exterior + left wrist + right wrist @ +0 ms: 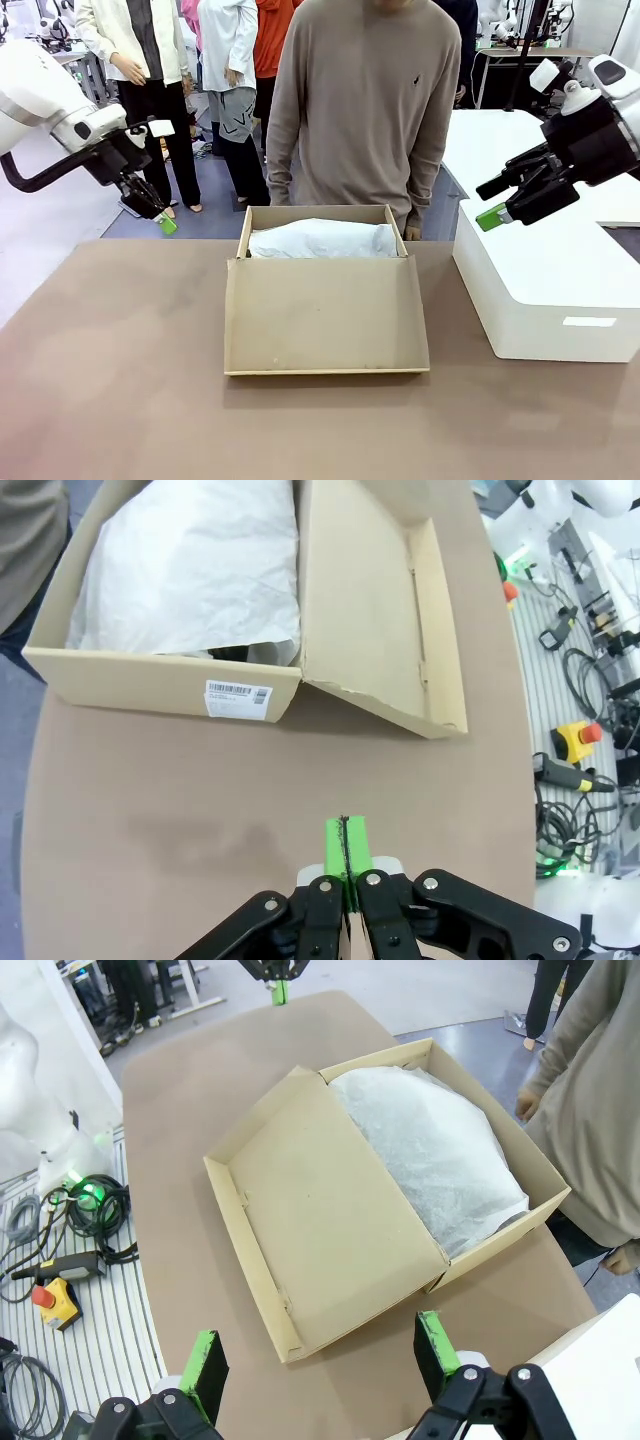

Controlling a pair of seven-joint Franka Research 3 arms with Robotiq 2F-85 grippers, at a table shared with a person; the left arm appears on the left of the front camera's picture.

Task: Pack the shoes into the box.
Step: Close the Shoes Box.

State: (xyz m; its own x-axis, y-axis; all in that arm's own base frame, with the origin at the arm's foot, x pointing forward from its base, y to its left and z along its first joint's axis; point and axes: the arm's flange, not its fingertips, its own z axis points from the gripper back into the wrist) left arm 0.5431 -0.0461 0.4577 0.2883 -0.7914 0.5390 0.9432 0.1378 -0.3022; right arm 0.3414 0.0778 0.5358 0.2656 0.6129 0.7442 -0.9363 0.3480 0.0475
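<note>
Cardboard box (325,315) lies between the pinched-together left claw (167,224) and spread right claw (486,204).

Covered, clipped, unreadable
White tissue paper (190,570) covers the inside of the cardboard shoebox (150,685); a dark sliver (232,653) under its edge is too little to identify. Print on the barcode label (238,699) is unreadable. The white plastic box (540,290) runs past the front view's right edge.

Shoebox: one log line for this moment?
box open, tissue on top | left tool shut, empty | right tool open, empty | person behind box
</note>
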